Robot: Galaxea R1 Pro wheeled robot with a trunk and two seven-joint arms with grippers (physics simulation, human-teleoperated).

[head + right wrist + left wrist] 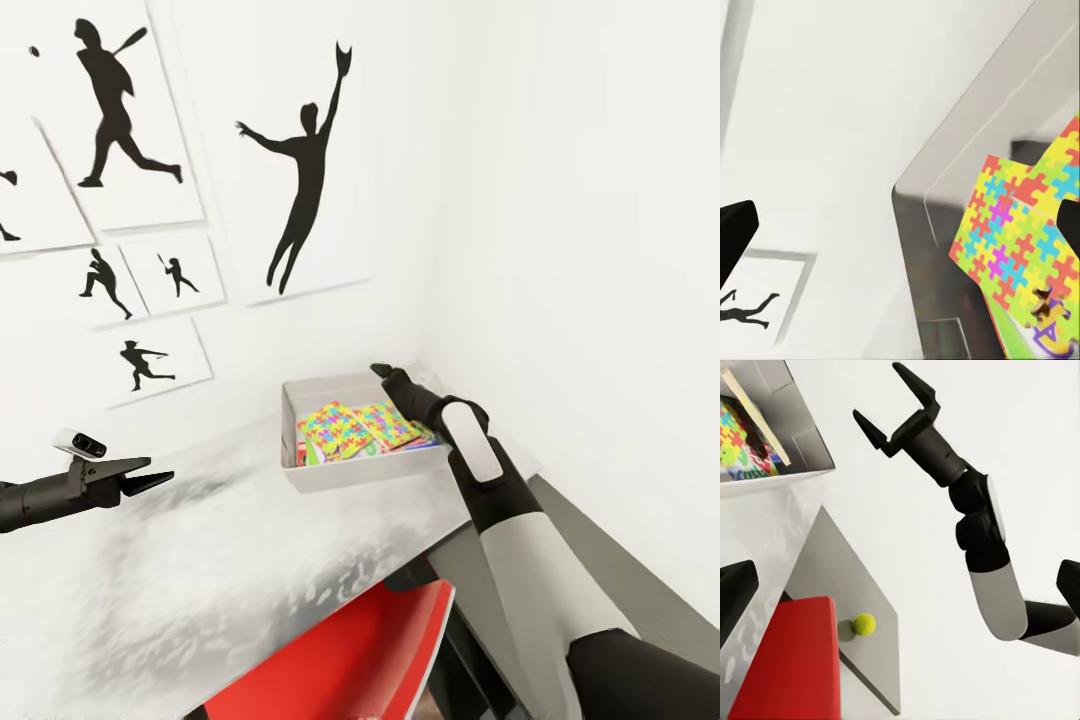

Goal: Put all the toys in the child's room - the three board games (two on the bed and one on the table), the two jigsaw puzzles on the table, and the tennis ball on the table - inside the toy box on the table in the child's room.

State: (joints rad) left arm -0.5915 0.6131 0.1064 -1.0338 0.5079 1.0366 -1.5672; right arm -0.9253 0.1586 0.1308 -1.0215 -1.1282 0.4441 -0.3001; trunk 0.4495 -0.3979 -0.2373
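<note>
The table (200,560) is the largest thing in the head view, a pale grey-white top running into the corner of the white-walled room, with black baseball-player silhouette pictures (300,150) on the wall behind it. Everything below is placed from the toy box (340,470), which sits on the table at the far corner end, against the walls.

Nearer the camera than the toy box, under the table edge, a red chair (350,650) pokes out. In the left wrist view the red chair meets a lower dark grey section (862,607) of the table.

The right arm (500,520) reaches up from the lower right to the toy box, and the right hand (385,372) hangs over the box's right end, above the puzzles; in the left wrist view its 2 fingers (874,429) stand apart, clamped on nothing.

The left hand (150,482) hovers over the table well to the left of the toy box, its fingers wide apart, holding nothing.

Inside the toy box lie the 2 jigsaw puzzles (360,425), side by side and tilted, over other printed boxes I cannot make out.

The tennis ball (864,624) rests on the lower dark grey section, well apart from the toy box, just beside the red chair.
</note>
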